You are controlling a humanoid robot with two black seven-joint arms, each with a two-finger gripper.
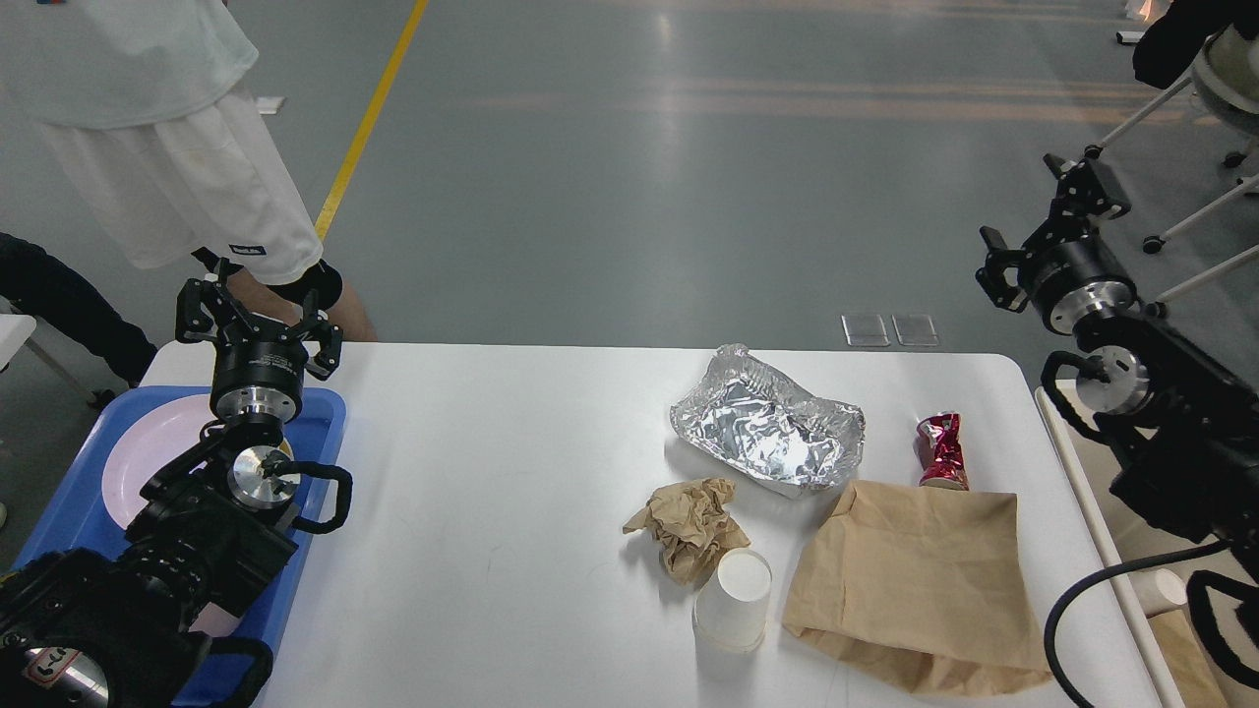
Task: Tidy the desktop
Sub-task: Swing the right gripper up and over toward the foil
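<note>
With both the left hand [258, 317] and right hand [1050, 228] apart and empty, grasp the can [941, 451] beside the foil [767, 430] upright, avoiding the bag [915, 580].

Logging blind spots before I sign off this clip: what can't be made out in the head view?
- Cream bin: contents hidden by the right arm and cut off by the right edge.
- Pink plate in the blue tray: partly covered by the left arm.
- Whatever lies under the brown paper bag.
- Crushed red can: label too small to read.
- Right pincer: small and dark, opening unclear.
</note>
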